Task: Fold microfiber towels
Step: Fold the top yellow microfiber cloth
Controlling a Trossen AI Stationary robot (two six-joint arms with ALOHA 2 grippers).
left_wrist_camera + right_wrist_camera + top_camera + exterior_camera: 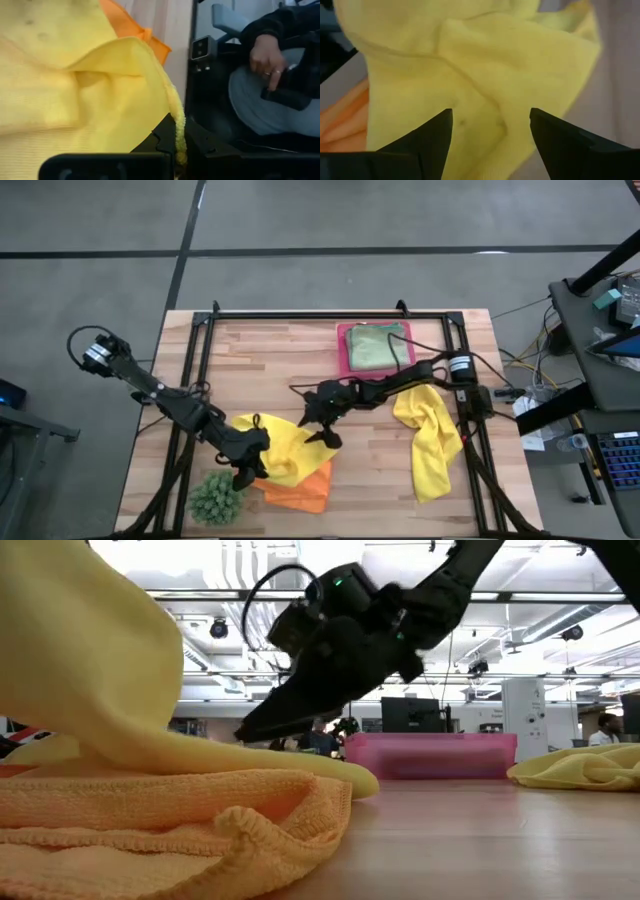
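Note:
A yellow towel (287, 448) lies crumpled at the near left, partly over an orange towel (303, 492) that lies flat on the table. My left gripper (250, 458) is shut on the yellow towel's near left part, which rises in the low view (90, 660). My right gripper (322, 432) is open, just above the same towel's right side (485, 65), touching nothing that I can see. A second yellow towel (430, 438) lies at the right. A sage green towel (375, 348) lies in the pink tray. The turquoise towel is out of view. My left gripper (177, 125) pinches the yellow towel's hemmed edge (178, 116) between its two fingers. The hem runs in between the fingertips. The held part is raised above the table, and the rest of the towel lies slack on the orange towel (131, 27) and the table.
The pink tray (343, 352) stands at the far middle. A spiky green plant ball (215, 496) sits at the near left corner, close to my left gripper. A black frame (330, 314) rims the table. A person's hand (265, 56) shows beyond the table's near edge.

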